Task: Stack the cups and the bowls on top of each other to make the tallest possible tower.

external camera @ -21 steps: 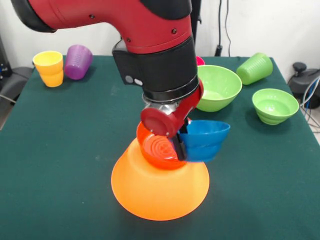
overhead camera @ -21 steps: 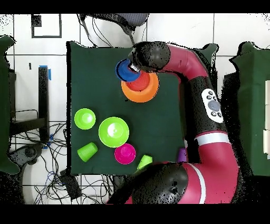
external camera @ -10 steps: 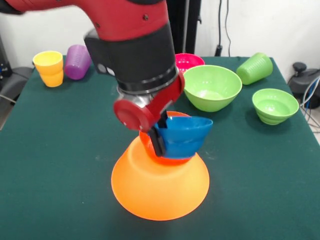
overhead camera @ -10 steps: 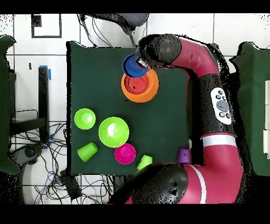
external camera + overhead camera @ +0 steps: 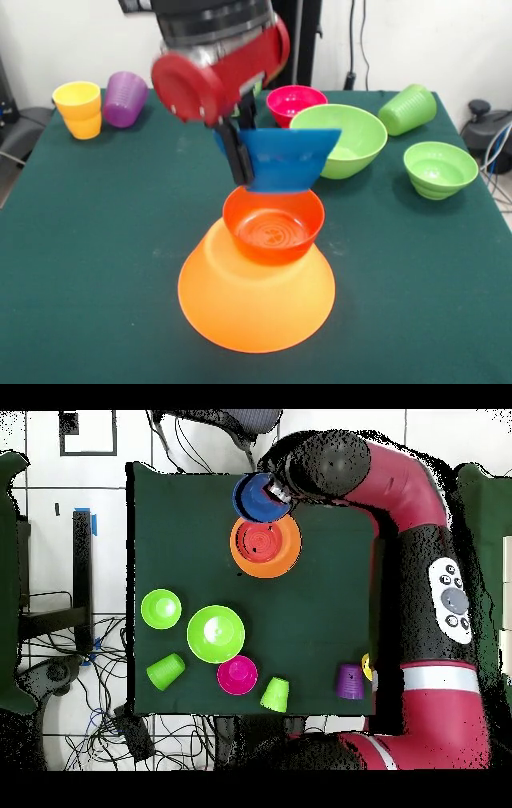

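My gripper [image 5: 240,162] is shut on the rim of the blue bowl [image 5: 282,160], which hangs upright in the air just above the tower. The tower is the huge orange bowl [image 5: 256,300], upside down on the green cloth, with the red-orange bowl [image 5: 274,226] upright on top. From overhead, the blue bowl [image 5: 256,497] sits off the far edge of the orange bowl [image 5: 266,562], with the gripper [image 5: 279,493] at its rim. The yellow cup [image 5: 78,110] stands and the purple cup [image 5: 124,98] lies on its side at the back left.
At the back right are a pink bowl [image 5: 293,102], a large light green bowl [image 5: 342,140], a smaller green bowl [image 5: 439,168] and a light green cup [image 5: 408,108] on its side. Overhead, a second green cup [image 5: 275,694] shows near the robot's side.
The gripper has risen with the blue bowl, from beside the red-orange bowl to above it. The red-orange bowl, tipped a second ago, now sits upright on the orange bowl.
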`<state>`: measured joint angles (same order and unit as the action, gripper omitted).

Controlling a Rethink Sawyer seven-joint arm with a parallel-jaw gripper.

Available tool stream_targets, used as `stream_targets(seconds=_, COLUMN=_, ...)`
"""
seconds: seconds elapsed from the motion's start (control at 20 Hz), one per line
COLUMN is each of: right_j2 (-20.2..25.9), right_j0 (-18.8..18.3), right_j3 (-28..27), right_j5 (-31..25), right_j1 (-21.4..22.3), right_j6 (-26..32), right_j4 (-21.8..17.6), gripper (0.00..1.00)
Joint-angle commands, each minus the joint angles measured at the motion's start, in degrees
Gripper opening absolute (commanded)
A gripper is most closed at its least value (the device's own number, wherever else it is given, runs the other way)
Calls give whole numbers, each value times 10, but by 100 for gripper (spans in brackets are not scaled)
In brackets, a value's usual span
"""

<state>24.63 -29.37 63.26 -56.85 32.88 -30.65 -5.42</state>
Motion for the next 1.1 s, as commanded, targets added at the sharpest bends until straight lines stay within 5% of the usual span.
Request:
stream_targets(seconds=0.05, right_j2=-22, right_j0=5, right_j3=66, right_j5=-32, right_j1=33, right_j6=-118, right_j4=7, gripper=0)
stream_targets(seconds=0.45, right_j2=-46, right_j0=14, right_j3=63, right_j5=25, right_j1=0, right_j6=-124, right_j4=-22, gripper=0)
stream_targets(seconds=0.7, right_j2=-80, right_j0=39, right_j3=24, right_j5=21, right_j1=-38, right_j6=-127, right_j4=-58, gripper=0)
stream_targets(seconds=1.1, right_j2=-104, right_j0=57, right_j3=8, right_j5=26, right_j1=-60, right_j6=-138, right_j4=-60, gripper=0)
